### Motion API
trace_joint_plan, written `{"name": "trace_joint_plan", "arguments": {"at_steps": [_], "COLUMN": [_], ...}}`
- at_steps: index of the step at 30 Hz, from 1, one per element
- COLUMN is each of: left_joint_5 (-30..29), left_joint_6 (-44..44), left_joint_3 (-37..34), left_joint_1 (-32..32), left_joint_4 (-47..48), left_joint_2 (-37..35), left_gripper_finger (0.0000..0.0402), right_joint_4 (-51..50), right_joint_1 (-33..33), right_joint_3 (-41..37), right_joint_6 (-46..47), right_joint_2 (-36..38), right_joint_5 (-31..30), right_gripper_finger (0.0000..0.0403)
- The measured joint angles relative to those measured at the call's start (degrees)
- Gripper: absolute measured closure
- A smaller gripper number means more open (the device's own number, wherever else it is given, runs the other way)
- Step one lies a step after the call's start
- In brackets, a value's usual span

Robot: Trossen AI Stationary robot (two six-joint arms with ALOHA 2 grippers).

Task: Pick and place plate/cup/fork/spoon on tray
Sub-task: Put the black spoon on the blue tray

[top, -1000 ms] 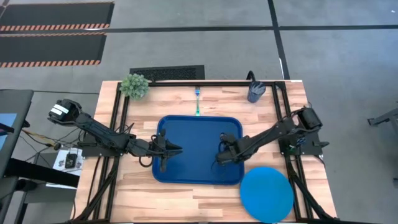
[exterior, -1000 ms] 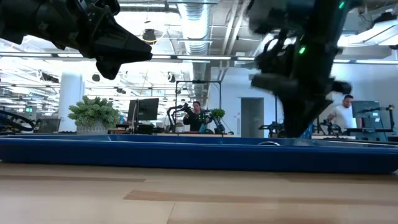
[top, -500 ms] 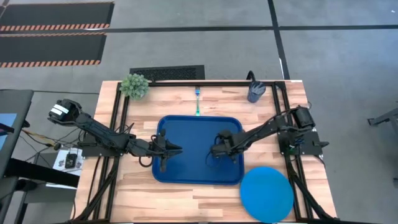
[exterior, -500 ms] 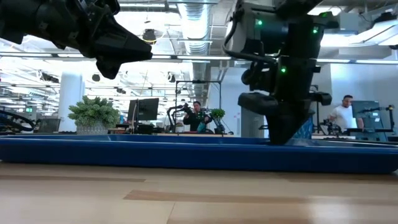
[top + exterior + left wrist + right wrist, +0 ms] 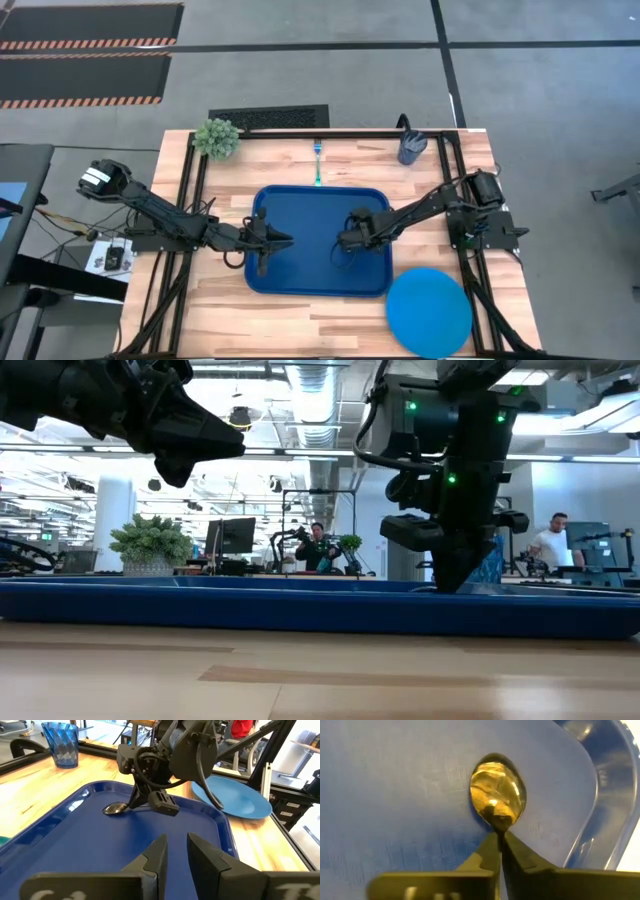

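Note:
The dark-blue tray point(image 5: 300, 212) lies in the middle of the table. On its floor rests the shiny bowl of the spoon point(image 5: 497, 795), also seen in the left wrist view as the spoon point(image 5: 114, 809). My right gripper point(image 5: 345, 243) stands over the tray's right half, tipped steeply down and shut at the spoon's neck. My left gripper point(image 5: 176, 850) hovers over the tray's left part with a small gap between its fingers and nothing in it. The blue plate point(image 5: 429, 311) lies near the table's front right. The cup point(image 5: 411, 147) stands at the far right, and the fork point(image 5: 318, 160) lies beyond the tray. My right gripper pinches the spoon's neck point(image 5: 498, 829), just behind the bowl, at the free ends of its two fingers. The fingers slant down from the table's right side and lie along the spoon. The bowl rests on the tray's floor; the fingers hide the handle.
A small green plant point(image 5: 216, 137) stands at the table's far left corner. Black frame rails run along the table's left and right sides. People stand in the room beyond the table in the low view.
My right gripper has moved toward the table's left, farther in over the tray, and has sunk a little toward the tray's floor. My left arm has kept still.

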State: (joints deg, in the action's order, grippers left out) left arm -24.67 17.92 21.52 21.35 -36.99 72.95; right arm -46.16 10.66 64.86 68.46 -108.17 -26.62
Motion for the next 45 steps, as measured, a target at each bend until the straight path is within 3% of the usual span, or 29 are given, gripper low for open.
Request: {"name": "trace_joint_plan", "arguments": {"at_steps": [8, 17, 23, 31, 45], "left_joint_5": [0.0, 0.4, 1.0, 1.6, 1.6], "left_joint_6": [0.0, 0.3, 0.4, 0.8, 0.8], "left_joint_3": [0.0, 0.0, 0.0, 0.0, 0.0], "left_joint_1": [0.0, 0.0, 0.0, 0.0, 0.0], "left_joint_4": [0.1, 0.3, 0.4, 0.3, 0.3], "left_joint_2": [0.0, 0.0, 0.0, 0.0, 0.0], "left_gripper_finger": [0.0341, 0.0341, 0.0341, 0.0341, 0.0341], "right_joint_4": [0.1, 12.5, 23.3, 25.3, 20.6], "right_joint_1": [-0.7, -1.7, -4.0, -7.8, -8.6], "right_joint_3": [0.0, 0.0, 0.1, 0.1, 0.0], "right_joint_6": [-0.3, -5.8, -11.1, -13.1, -16.4], "right_joint_2": [1.0, 4.0, 3.3, 1.1, 1.1], "right_joint_5": [1.5, 4.6, 12.9, 20.4, 16.1], "right_gripper_finger": [0.0391, 0.04, 0.0401, 0.0399, 0.0305]}}
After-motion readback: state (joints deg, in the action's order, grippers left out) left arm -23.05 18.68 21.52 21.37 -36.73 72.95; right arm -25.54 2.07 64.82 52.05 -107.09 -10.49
